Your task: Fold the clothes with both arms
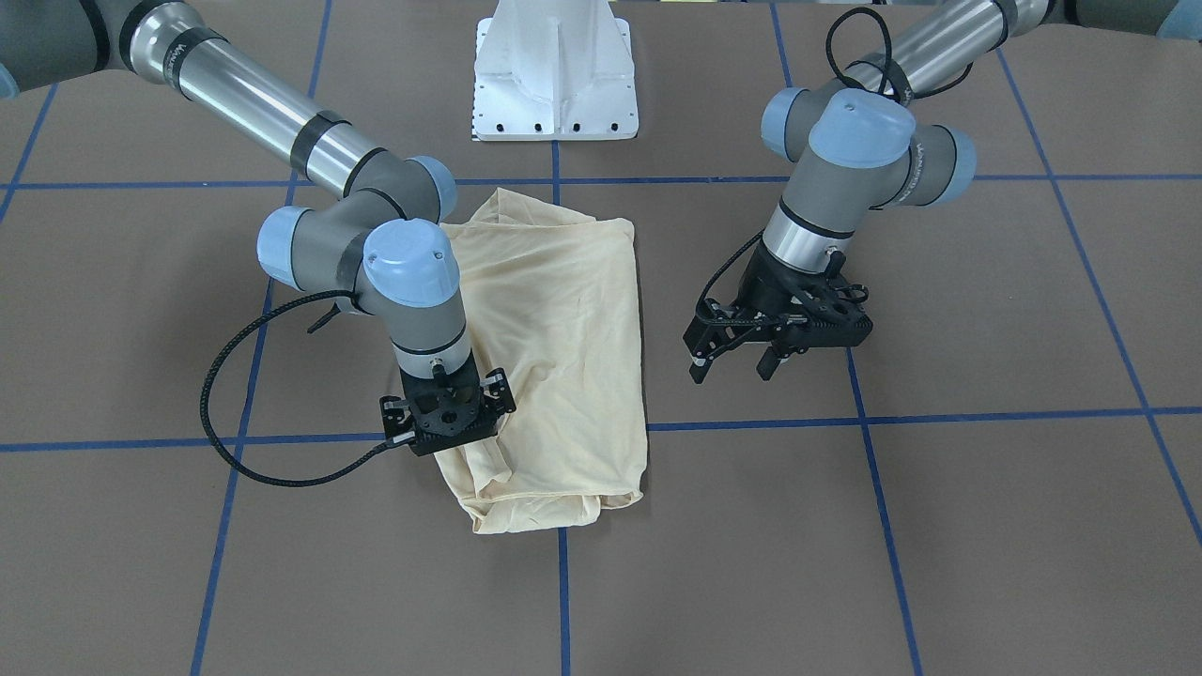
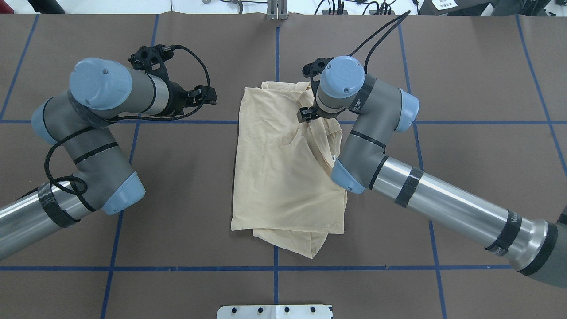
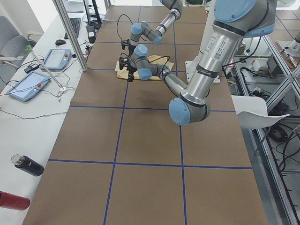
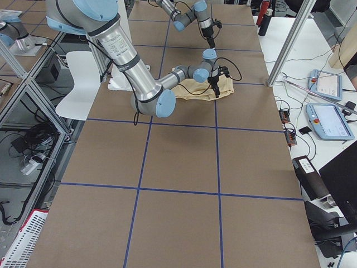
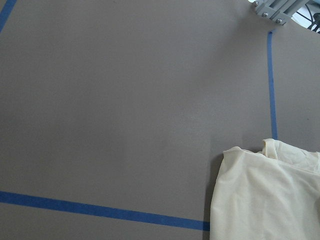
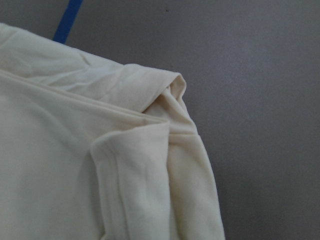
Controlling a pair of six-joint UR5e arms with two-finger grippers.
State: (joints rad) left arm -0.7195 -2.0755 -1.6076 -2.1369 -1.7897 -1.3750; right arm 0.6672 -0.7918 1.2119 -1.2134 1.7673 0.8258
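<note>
T-shirt (image 2: 283, 177) folded, plain cream side up; left arm (image 3: 216, 55) lettering illegible.

The cream T-shirt (image 1: 563, 319) lies folded, roughly rectangular. The right gripper (image 1: 449, 422) sits at its bunched corner. The left gripper (image 1: 731, 372) hangs apart, jaws spread.

R tool (image 1: 448, 422) tips hidden, pedestal (image 1: 556, 70) top cropped

Brown table (image 2: 465, 66), blue tape grid (image 2: 443, 267), white bench (image 3: 28, 126)
</note>
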